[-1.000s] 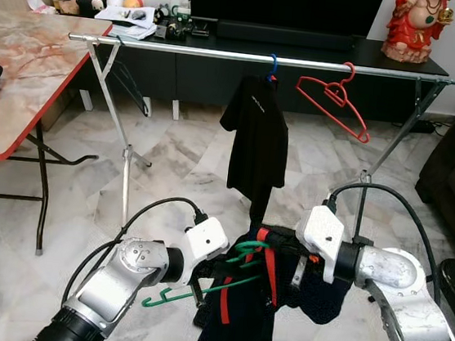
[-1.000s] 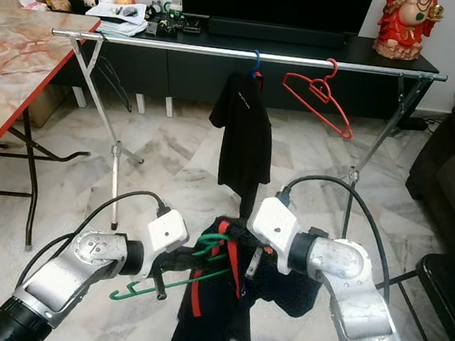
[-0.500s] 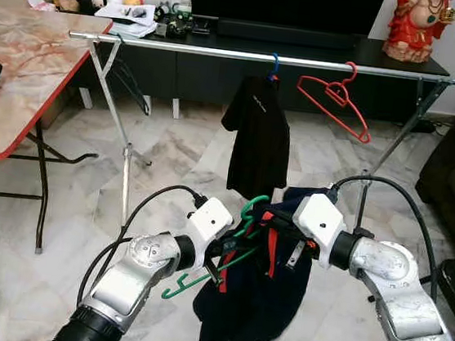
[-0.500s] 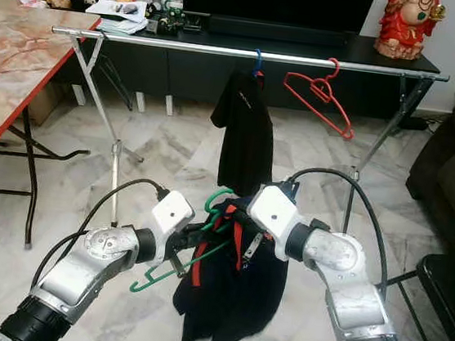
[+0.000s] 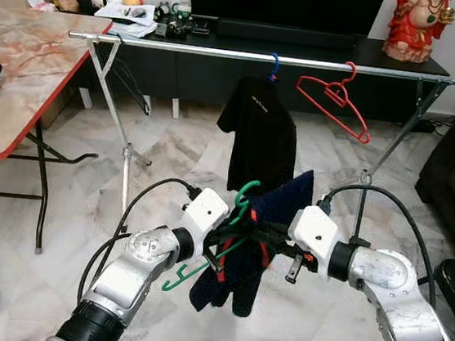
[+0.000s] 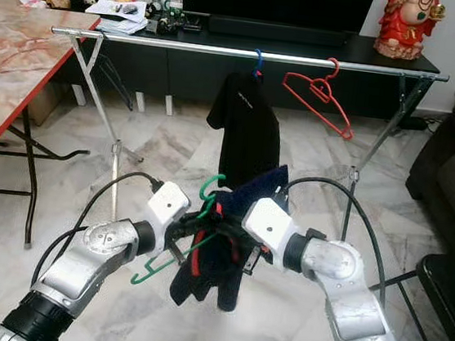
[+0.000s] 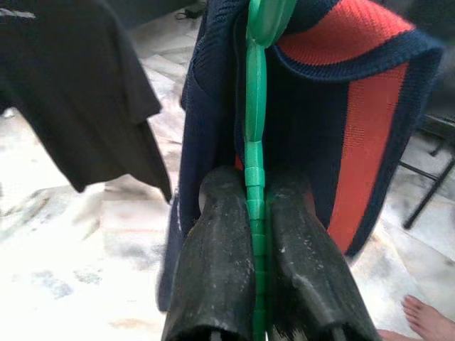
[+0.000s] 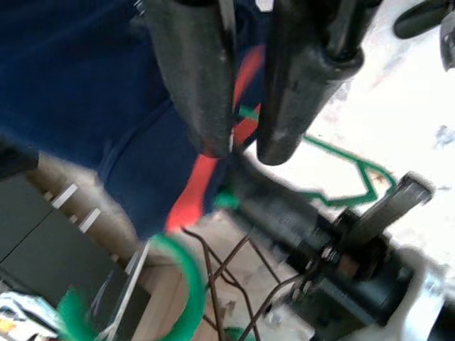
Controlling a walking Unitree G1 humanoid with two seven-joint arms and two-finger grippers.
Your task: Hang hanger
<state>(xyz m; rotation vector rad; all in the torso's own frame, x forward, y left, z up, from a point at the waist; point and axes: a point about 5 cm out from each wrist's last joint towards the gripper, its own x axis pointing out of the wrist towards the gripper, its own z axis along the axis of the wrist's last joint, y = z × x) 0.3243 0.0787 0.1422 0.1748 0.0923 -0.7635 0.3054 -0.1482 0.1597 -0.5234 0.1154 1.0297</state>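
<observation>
Below the rail's (image 5: 184,48) middle, the left gripper (image 7: 257,213) is pinching its jaws tight on the thin, stiff, light green hanger (image 5: 245,199) while the right gripper (image 8: 245,145), jaws nearly closed, is nipping the limp, slide-prone sweater (image 5: 266,224) draped over it.

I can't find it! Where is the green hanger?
The green hanger is low in the middle, between both grippers, carrying a navy garment, in front of the rail.
</observation>
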